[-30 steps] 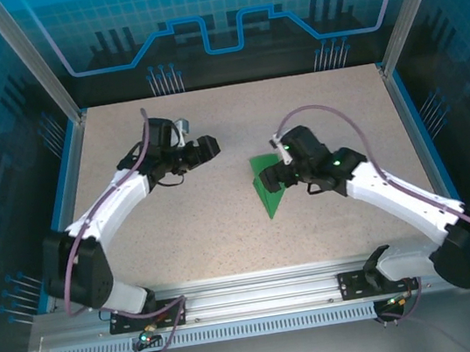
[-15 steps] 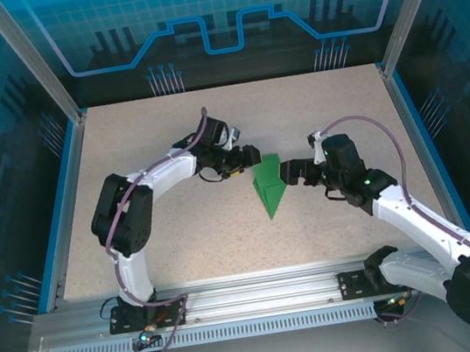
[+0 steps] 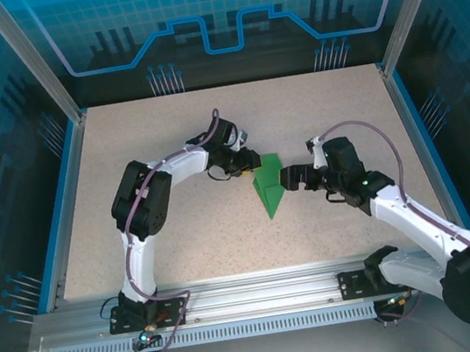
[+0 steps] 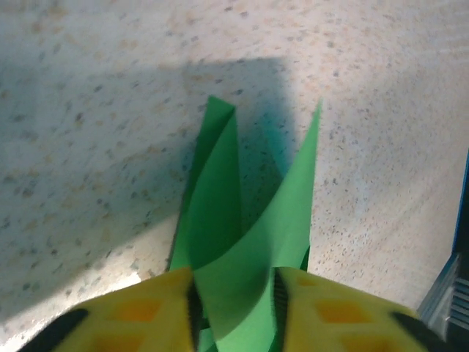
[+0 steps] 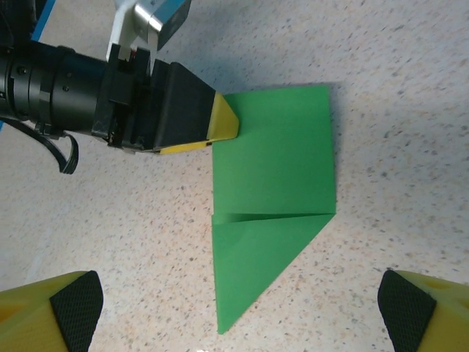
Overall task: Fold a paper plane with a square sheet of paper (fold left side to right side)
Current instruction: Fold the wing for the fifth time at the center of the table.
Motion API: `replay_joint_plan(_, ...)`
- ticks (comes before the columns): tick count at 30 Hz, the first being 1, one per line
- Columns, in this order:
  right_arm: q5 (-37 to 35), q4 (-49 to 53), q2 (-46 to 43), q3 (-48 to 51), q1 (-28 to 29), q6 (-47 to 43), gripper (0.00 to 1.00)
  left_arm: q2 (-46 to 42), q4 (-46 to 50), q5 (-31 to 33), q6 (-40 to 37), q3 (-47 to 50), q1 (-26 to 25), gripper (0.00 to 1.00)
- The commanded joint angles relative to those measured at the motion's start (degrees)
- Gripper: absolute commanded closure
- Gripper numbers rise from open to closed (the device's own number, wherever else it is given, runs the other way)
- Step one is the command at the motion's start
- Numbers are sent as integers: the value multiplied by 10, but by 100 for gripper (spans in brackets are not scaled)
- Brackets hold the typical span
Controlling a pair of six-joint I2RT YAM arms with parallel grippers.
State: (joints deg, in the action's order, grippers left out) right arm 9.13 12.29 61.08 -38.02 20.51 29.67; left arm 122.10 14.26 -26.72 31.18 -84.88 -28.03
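The square sheet of paper, bright green, lies folded into a narrower shape, its point toward the near edge, in the middle of the table. My left gripper is at the sheet's far left edge. In the left wrist view its yellow fingers are closing on a curled-up flap of the paper. My right gripper hovers just right of the sheet, open. In the right wrist view its fingertips stand wide either side of the paper, not touching it, and the left gripper is closing on the upper left edge.
The speckled table is bounded by blue rails at the sides and an aluminium frame at the near edge. Both arms reach toward the middle and come close to each other over the paper.
My left arm has swung right to the paper and its jaws are closing on the left edge. My right gripper has backed off the sheet to its right side and stays open.
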Motion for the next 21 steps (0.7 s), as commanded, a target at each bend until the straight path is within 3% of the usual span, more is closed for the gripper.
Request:
replay_joint_plan(1,112,-10,35,-14,-33,-17,0,-17,-38,-14,-31,25,-2,77)
replay_joint_plan(5,153,-35,81,-26,-54,-24,0,-42,-78,-28,-32,68,7,91)
replay_joint_plan(8,184,-61,125,-31,-73,-30,1,-71,-105,-40,-38,108,16,96)
replay_joint_plan(21,332,-255,333,-61,-96,-24,8,-182,-269,-131,-37,281,50,99)
